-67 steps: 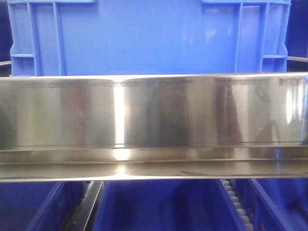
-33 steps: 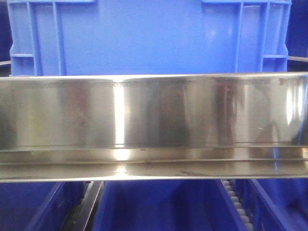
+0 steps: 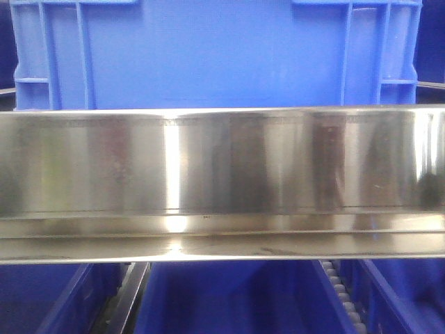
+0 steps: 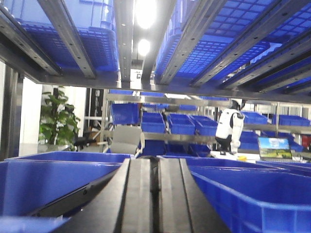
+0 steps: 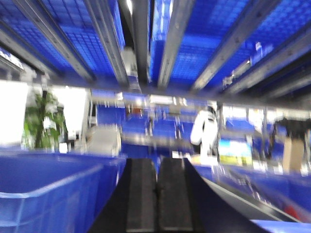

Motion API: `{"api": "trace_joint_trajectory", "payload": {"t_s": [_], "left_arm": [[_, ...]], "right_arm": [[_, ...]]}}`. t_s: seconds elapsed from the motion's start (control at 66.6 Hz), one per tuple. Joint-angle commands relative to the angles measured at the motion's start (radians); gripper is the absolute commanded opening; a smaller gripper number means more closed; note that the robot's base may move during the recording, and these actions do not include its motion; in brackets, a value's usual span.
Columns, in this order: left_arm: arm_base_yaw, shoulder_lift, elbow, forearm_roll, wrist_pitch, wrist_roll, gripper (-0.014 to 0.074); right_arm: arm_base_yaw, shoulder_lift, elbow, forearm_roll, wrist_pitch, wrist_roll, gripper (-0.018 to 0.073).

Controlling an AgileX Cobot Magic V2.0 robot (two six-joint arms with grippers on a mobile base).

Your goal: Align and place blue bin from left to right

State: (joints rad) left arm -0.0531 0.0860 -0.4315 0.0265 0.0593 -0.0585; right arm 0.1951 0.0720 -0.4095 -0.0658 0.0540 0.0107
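The blue bin [image 3: 208, 56] fills the top of the front view. It is a large crate with a flat centre panel and vertical ribs near both corners, and it stands behind a steel rail [image 3: 222, 181]. Neither gripper shows in that view. In the left wrist view my left gripper [image 4: 154, 165] is shut, its black fingers together with nothing between them, low between two blue tubs. In the blurred right wrist view my right gripper [image 5: 156, 167] is also shut and empty, beside a blue tub [image 5: 48, 194] on its left.
Blue tubs [image 4: 48, 179] [image 4: 252, 194] flank the left gripper. Shelf rails [image 4: 63, 29] carrying more blue bins run close overhead. Below the steel rail are lower bins [image 3: 229, 299] and a roller track [image 3: 341, 292]. Far behind stand more racks, a plant [image 4: 56, 116] and a white robot [image 4: 228, 128].
The reflections on the steel rail have drifted slightly to the right. The blue bin has barely shifted in the front view.
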Motion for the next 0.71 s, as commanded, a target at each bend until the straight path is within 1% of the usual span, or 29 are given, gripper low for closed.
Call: {"api": "trace_joint_trajectory", "payload": {"t_s": [0.0,0.045,0.15,0.195,0.24,0.3,0.345,0.436,0.556,0.691], "left_arm": [[0.000,0.065,-0.080,0.002,0.059,0.001,-0.0111],[0.000,0.099,-0.125,0.002,0.101,0.001,-0.0111],[0.000,0.201,-0.234,-0.006,0.275,0.001,-0.0111],[0.000,0.253,-0.277,-0.008,0.331,0.001,-0.0111],[0.000,0.287,-0.311,-0.008,0.360,0.001,-0.0111],[0.000,0.325,-0.335,-0.008,0.367,0.001,-0.0111],[0.000,0.349,-0.340,-0.008,0.352,0.001,-0.0111],[0.000,0.371,-0.340,-0.008,0.326,0.001,-0.0111],[0.000,0.375,-0.340,-0.008,0.319,0.001,-0.0111],[0.000,0.375,-0.340,-0.008,0.319,0.001,-0.0111]], "right_arm": [[-0.003,0.057,-0.079,0.001,0.109,-0.003,-0.0079],[-0.003,0.093,-0.119,0.001,0.155,-0.003,-0.0079],[-0.003,0.180,-0.201,0.001,0.235,-0.003,-0.0079],[-0.003,0.218,-0.232,0.001,0.265,-0.003,-0.0079],[-0.003,0.253,-0.256,0.001,0.300,-0.003,-0.0079],[-0.003,0.290,-0.285,0.001,0.338,-0.003,-0.0079],[-0.003,0.316,-0.299,0.001,0.352,-0.003,-0.0079],[-0.003,0.338,-0.315,0.001,0.347,-0.003,-0.0079],[-0.003,0.340,-0.315,0.001,0.311,-0.003,-0.0079],[-0.003,0.340,-0.315,0.001,0.306,-0.003,-0.0079]]}}
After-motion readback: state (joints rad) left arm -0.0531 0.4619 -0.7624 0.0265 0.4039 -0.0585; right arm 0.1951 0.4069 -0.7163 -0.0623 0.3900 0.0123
